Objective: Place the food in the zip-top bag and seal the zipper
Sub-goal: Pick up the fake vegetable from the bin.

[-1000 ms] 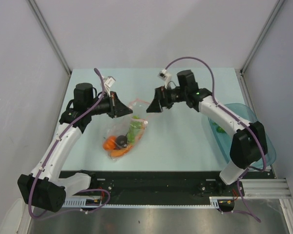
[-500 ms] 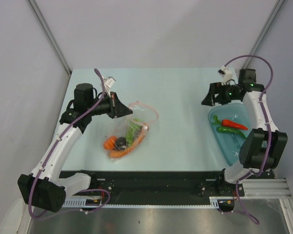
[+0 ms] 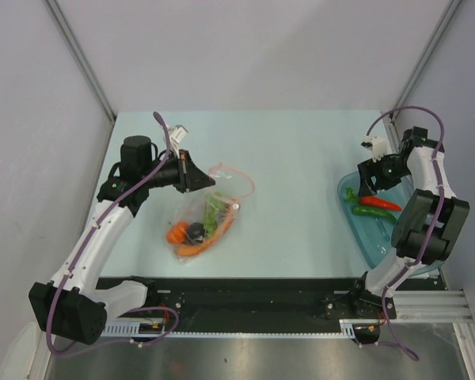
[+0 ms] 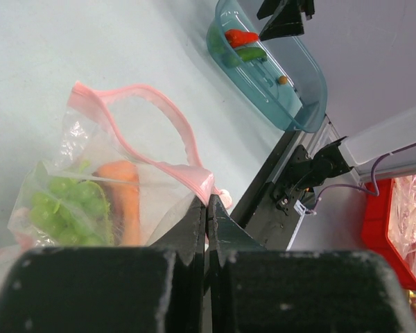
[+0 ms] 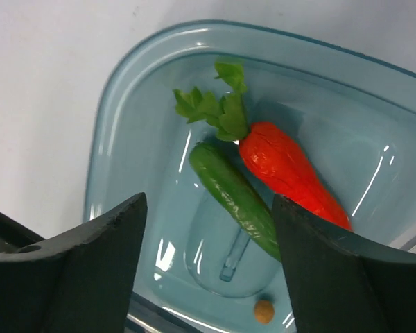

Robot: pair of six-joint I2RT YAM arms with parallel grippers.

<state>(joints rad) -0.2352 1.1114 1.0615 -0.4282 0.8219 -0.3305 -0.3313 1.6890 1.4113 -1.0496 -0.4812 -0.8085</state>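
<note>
The clear zip-top bag (image 3: 208,214) lies left of centre, and its pink zipper (image 3: 236,176) stands in an open loop. Inside are a green grape bunch (image 3: 216,209), a carrot (image 3: 196,248), an orange-red fruit (image 3: 176,233) and a dark ball (image 3: 195,229). My left gripper (image 3: 211,181) is shut on the bag's mouth edge; in the left wrist view its tips (image 4: 208,202) pinch the zipper (image 4: 159,118) beside the grapes (image 4: 69,201) and carrot (image 4: 121,201). My right gripper (image 3: 368,184) hangs open over the teal bowl (image 3: 378,247), holding nothing (image 5: 208,201).
The teal bowl (image 5: 104,139) at the right table edge holds a red carrot-shaped piece with green leaves (image 5: 284,166), a long green piece (image 5: 236,198) and a tiny tan ball (image 5: 264,311). Grey walls enclose three sides. A red bin (image 4: 402,229) sits beyond the table's front rail.
My right arm swung away from the bag's mouth to the right and now hovers over the teal bowl, jaws slightly narrower. The left gripper and bag stayed put.
</note>
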